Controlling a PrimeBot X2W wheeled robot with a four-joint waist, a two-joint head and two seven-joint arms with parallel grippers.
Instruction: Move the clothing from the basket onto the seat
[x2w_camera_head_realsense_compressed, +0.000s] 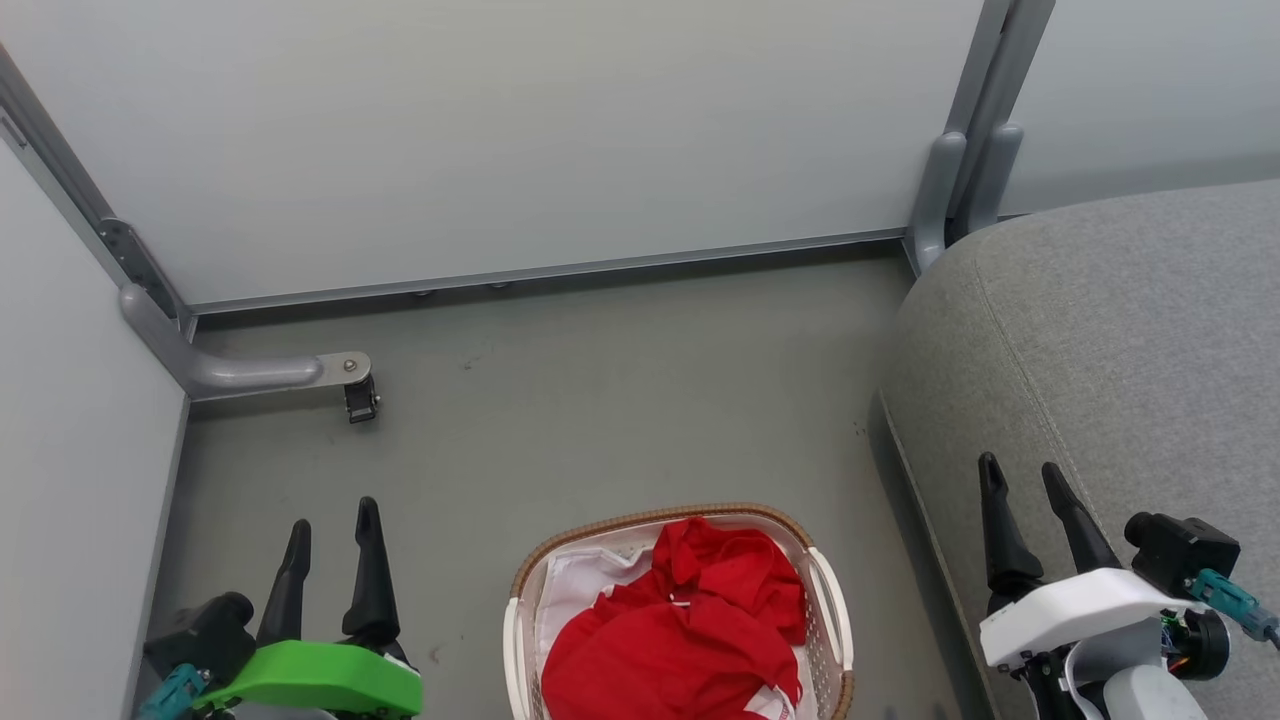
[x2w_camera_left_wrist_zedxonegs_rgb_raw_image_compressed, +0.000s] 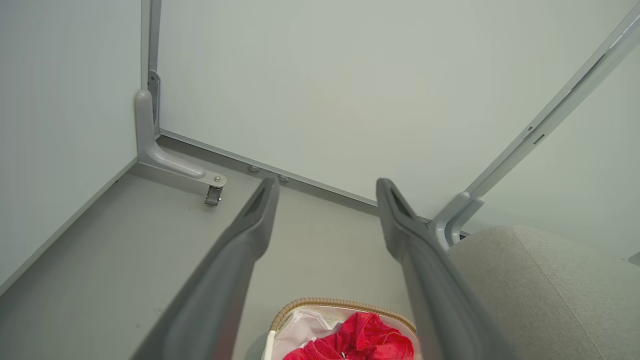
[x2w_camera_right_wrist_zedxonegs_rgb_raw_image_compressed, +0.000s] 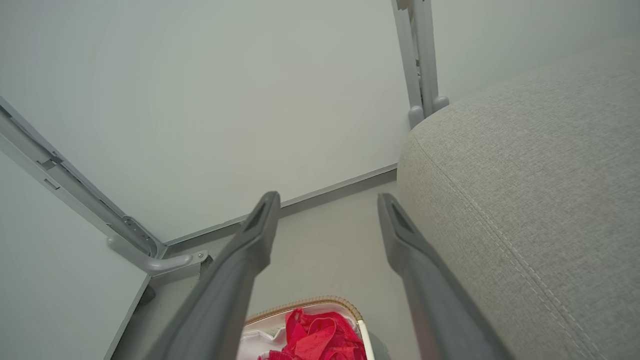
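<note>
**Head view.** The basket (x2w_camera_head_realsense_compressed: 650, 521) stands on the floor (x2w_camera_head_realsense_compressed: 600, 400) at bottom centre, between the two grippers and clear of both. The clothing (x2w_camera_head_realsense_compressed: 690, 630) lies bunched inside the basket and covers its middle and right part. The white liner (x2w_camera_head_realsense_compressed: 585, 585) shows at the inner left. The seat (x2w_camera_head_realsense_compressed: 1120, 340) is at the right, near the basket, with a strip of floor between them. The left gripper (x2w_camera_head_realsense_compressed: 334, 515) hangs over the floor at lower left, released and empty. The right gripper (x2w_camera_head_realsense_compressed: 1020, 465) hangs over the seat's near edge at lower right, also released and empty. A grey panel (x2w_camera_head_realsense_compressed: 500, 130) closes the far side. Its foot (x2w_camera_head_realsense_compressed: 250, 372) carries a caster (x2w_camera_head_realsense_compressed: 360, 400).

**Left wrist view.** The fingers (x2w_camera_left_wrist_zedxonegs_rgb_raw_image_compressed: 250, 235) stand wide apart with nothing between them. The basket's far rim and the clothing show at the bottom edge, between the fingers and apart from them. The seat is at lower right.

**Right wrist view.** The fingers (x2w_camera_right_wrist_zedxonegs_rgb_raw_image_compressed: 250, 240) stand wide apart with nothing between them. The basket and clothing show at the bottom edge, between the fingers and apart from them. The seat takes up the right side.
</note>
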